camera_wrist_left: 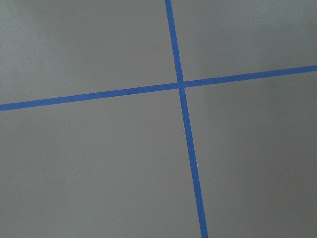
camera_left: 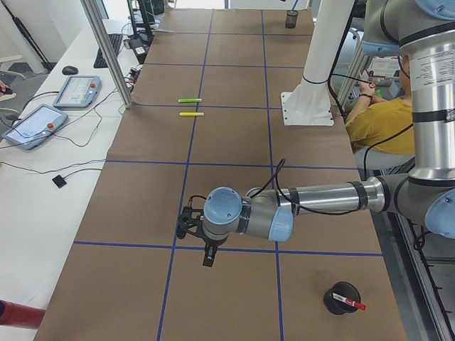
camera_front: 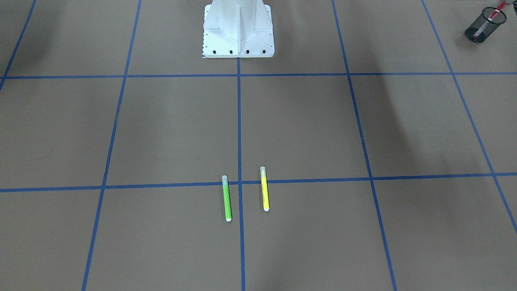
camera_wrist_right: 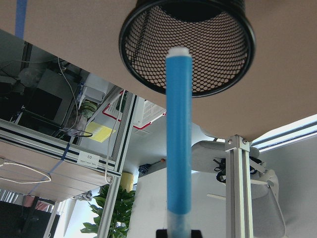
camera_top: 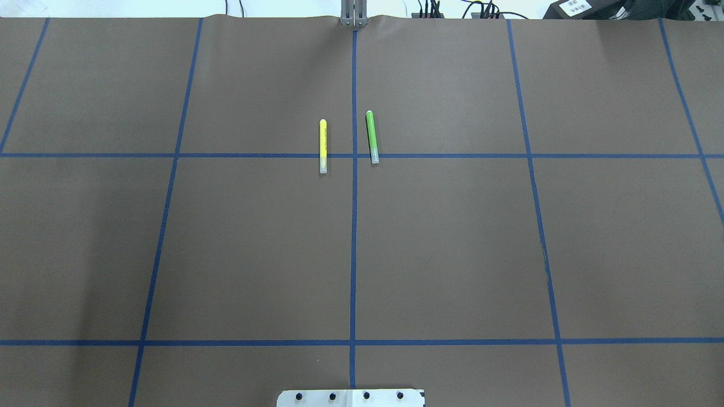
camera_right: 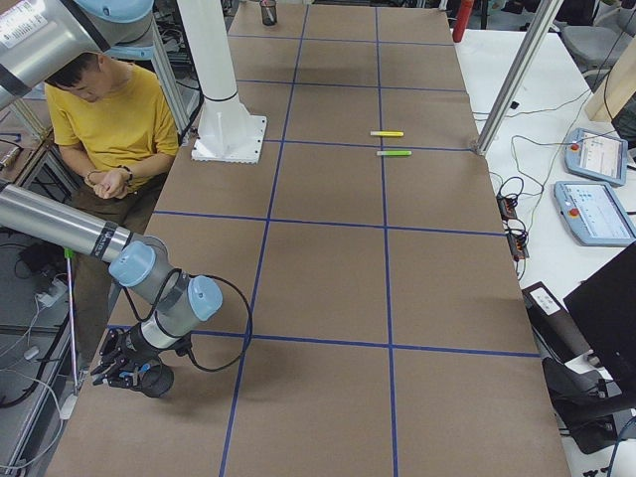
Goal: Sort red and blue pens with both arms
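Note:
The blue pen (camera_wrist_right: 178,139) stands in the right wrist view, white tip toward the mouth of a black mesh cup (camera_wrist_right: 188,44), with my right gripper (camera_wrist_right: 178,232) shut on its lower end. In the exterior right view that gripper (camera_right: 127,373) hangs over the table's near left corner. The red pen (camera_front: 490,16) leans inside another black mesh cup (camera_front: 482,30) on my left side, also the red pen (camera_left: 350,304) in the exterior left view. My left gripper (camera_left: 202,245) hovers over a tape crossing, left of that cup; I cannot tell whether it is open or shut.
A lime-green marker (camera_top: 371,137) and a yellow marker (camera_top: 323,146) lie side by side at the table's middle. The white pedestal (camera_front: 238,28) stands at the robot's edge. A seated person in a yellow shirt (camera_right: 109,109) is beside the table. Tablets (camera_left: 78,91) lie on the side bench.

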Tool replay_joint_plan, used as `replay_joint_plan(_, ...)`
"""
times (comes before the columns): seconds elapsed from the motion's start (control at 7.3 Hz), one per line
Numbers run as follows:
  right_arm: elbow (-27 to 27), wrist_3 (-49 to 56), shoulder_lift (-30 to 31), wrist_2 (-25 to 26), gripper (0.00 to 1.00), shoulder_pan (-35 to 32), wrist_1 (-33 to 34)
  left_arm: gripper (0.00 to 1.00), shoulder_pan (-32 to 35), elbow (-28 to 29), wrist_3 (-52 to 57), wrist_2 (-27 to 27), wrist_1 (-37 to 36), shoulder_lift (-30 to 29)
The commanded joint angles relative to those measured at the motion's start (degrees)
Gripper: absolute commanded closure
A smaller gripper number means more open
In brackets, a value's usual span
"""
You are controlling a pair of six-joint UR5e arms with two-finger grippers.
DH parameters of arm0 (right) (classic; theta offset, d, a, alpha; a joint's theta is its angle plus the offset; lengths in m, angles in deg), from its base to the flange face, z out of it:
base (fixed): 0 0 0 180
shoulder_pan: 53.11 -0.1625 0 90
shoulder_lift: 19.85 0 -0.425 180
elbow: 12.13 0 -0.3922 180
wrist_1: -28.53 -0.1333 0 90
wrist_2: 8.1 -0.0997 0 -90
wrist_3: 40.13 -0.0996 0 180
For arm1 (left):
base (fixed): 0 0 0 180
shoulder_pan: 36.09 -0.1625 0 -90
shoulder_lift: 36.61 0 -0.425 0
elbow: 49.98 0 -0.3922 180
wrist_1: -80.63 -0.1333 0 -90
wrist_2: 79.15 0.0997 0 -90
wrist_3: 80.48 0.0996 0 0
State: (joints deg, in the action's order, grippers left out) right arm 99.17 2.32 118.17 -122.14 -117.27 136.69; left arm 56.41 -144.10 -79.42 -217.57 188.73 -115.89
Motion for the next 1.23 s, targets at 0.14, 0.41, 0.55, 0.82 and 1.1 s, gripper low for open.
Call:
replay_joint_plan(0.14, -0.82, 0.00, -0.83, -0.03, 0.94, 0.00, -0.23, 0.00, 0.05, 0.07, 0.00, 0.00, 0.00, 0.00)
replay_joint_plan(0.41, -1.08, 0.00, -0.83, -0.12, 0.87, 0.00, -0.23, 0.00, -0.04, -0.01, 0.00, 0.00, 0.00, 0.00)
replay_joint_plan(0.55, -1.17, 0.09, -0.83, -0.12, 0.68, 0.00, -0.23, 0.00, -0.04, -0.01, 0.00, 0.00, 0.00, 0.00)
replay_joint_plan(0.82, -1.17, 0.00, -0.83, -0.12, 0.42, 0.00, -0.23, 0.00, 0.05, -0.01, 0.00, 0.00, 0.00, 0.00)
replay_joint_plan(1.1, -1.17, 0.00, -0.83, -0.21, 0.05, -0.09, -0.23, 0.00, -0.04, -0.01, 0.09, 0.00, 0.09, 0.00)
